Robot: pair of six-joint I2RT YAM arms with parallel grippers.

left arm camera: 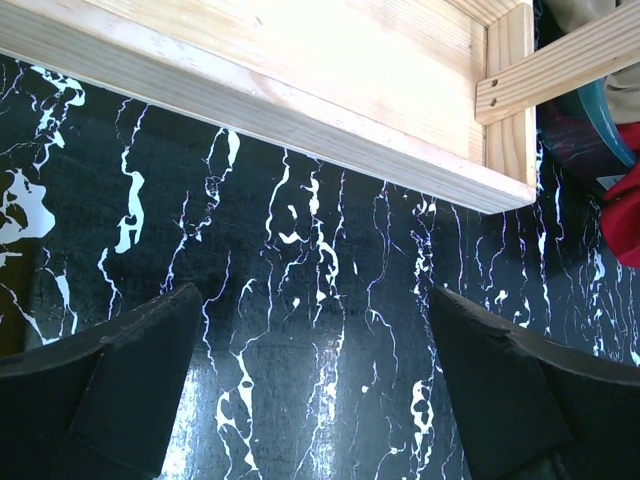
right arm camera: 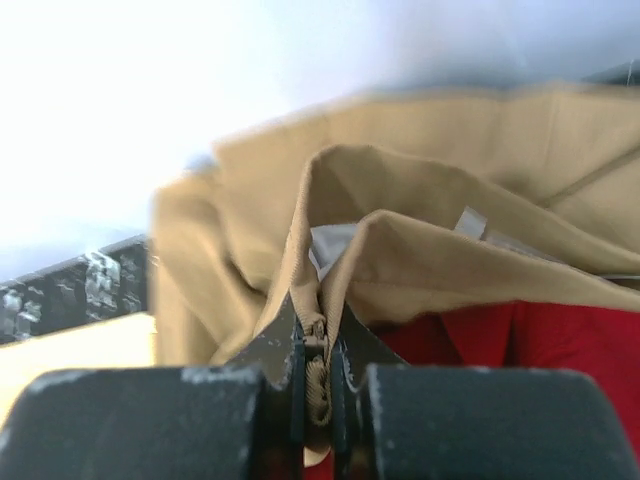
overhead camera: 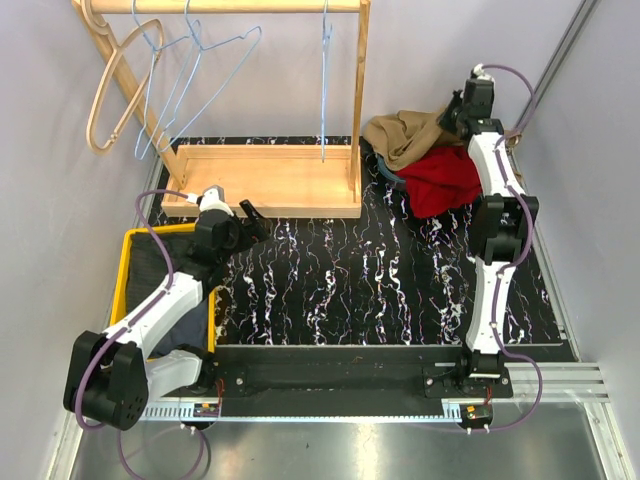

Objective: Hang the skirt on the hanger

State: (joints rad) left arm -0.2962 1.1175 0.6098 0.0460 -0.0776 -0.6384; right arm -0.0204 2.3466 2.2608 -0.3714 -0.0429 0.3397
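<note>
Two garments, a tan skirt [overhead camera: 405, 135] and a red cloth [overhead camera: 445, 182], lie heaped at the far right of the desk [overhead camera: 350, 290]. The right wrist view shows the right end effector [right arm camera: 318, 348] clenching a skirt fold. The left end effector [left arm camera: 315, 300] is released.

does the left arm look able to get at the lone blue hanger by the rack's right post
Probably yes. The left gripper is open and empty just in front of the wooden rack base, and nothing stands between it and the blue hanger hanging above.

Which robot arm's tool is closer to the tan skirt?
Right. The right tool is shut on the tan skirt; the left tool hangs open above the black mat, beside the wooden rack, far away.
</note>
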